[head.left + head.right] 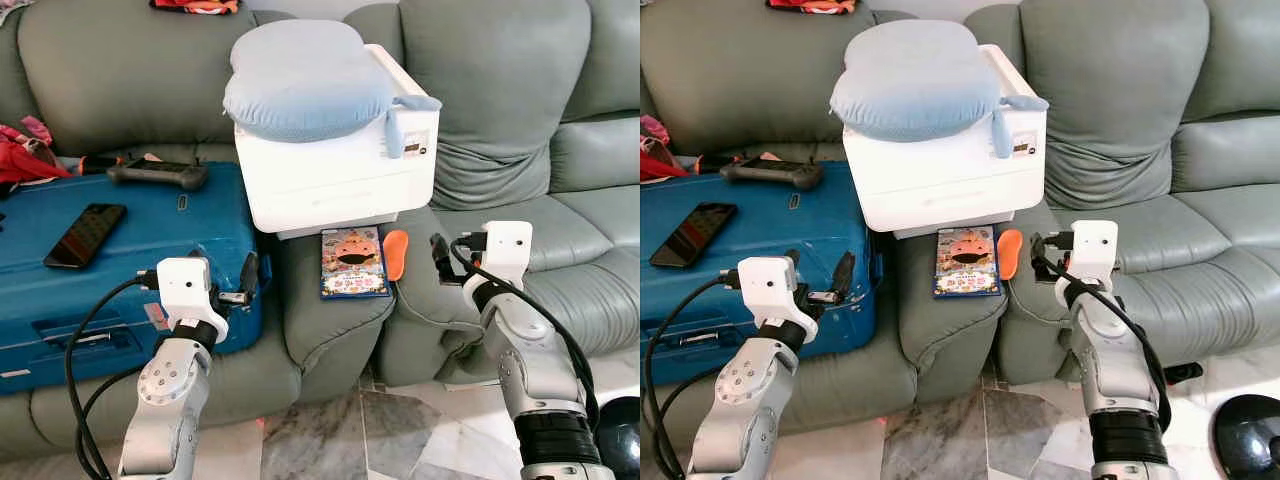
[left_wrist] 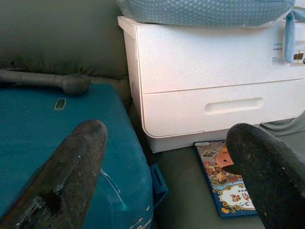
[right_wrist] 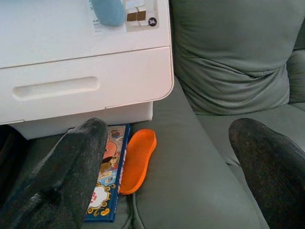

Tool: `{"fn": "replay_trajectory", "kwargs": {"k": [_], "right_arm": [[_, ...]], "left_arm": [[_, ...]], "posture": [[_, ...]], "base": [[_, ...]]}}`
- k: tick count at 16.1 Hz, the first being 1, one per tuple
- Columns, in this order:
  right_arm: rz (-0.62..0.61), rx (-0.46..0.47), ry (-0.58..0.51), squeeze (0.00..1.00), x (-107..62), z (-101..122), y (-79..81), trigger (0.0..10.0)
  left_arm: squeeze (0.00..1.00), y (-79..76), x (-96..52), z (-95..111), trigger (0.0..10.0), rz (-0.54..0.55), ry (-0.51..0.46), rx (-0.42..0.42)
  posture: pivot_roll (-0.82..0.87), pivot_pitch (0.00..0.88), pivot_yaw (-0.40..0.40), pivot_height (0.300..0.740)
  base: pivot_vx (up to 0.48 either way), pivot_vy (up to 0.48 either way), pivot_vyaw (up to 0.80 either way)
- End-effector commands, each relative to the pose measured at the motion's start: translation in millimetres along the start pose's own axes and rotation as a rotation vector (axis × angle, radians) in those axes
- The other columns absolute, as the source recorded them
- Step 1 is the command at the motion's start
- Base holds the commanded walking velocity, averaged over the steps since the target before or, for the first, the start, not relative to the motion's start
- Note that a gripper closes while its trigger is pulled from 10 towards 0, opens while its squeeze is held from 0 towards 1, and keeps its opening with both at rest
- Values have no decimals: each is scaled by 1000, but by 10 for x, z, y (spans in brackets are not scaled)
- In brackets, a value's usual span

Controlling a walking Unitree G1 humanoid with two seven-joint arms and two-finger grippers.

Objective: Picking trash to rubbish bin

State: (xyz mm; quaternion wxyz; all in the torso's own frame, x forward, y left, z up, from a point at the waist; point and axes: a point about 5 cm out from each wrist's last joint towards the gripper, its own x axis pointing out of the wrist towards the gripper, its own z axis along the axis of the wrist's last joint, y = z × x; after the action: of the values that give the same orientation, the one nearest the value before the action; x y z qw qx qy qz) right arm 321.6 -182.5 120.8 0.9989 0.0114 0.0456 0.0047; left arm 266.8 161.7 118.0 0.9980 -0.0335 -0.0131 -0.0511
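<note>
Orange insole (image 3: pixel 138 160) lies on sofa armrest (image 3: pixel 190 157) just beyond spread right hand (image 3: pixel 167 191).

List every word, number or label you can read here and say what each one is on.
"34" in a dark round mark: on the sticker at the front edge of the white printer.
The rest of that sticker: too small to read.
Lettering on the cartoon booklet on the sofa armrest: too blurred to read.
Nothing else legible.

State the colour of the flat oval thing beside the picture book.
Orange, clearest in the right wrist view.
</note>
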Motion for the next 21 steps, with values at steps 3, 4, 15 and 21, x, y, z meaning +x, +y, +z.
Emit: {"fn": "replay_trajectory", "kwargs": {"k": [3, 4, 15, 21], "right_arm": [[6, 4, -23, 0, 7, 57, 13, 10000], [9, 4, -32, 0, 13, 74, 30, 10000], [13, 4, -36, 0, 18, 83, 72, 10000], [15, 0, -35, 0, 28, 93, 66, 10000]], "left_arm": [[0, -5, -4, -25, 10000, -4, 20, 14], [0, -3, -3, -29, 10000, -8, 22, 18], [0, -26, 0, -46, 10000, -12, 31, 26], [0, -32, 6, -52, 10000, -2, 33, 21]], "posture": [[61, 15, 5, 740], [62, 13, 8, 740], [58, 17, 1, 740], [56, 19, -4, 740]], "base": [[0, 0, -465], [0, 0, 0], [0, 0, 0], [0, 0, 0]]}}
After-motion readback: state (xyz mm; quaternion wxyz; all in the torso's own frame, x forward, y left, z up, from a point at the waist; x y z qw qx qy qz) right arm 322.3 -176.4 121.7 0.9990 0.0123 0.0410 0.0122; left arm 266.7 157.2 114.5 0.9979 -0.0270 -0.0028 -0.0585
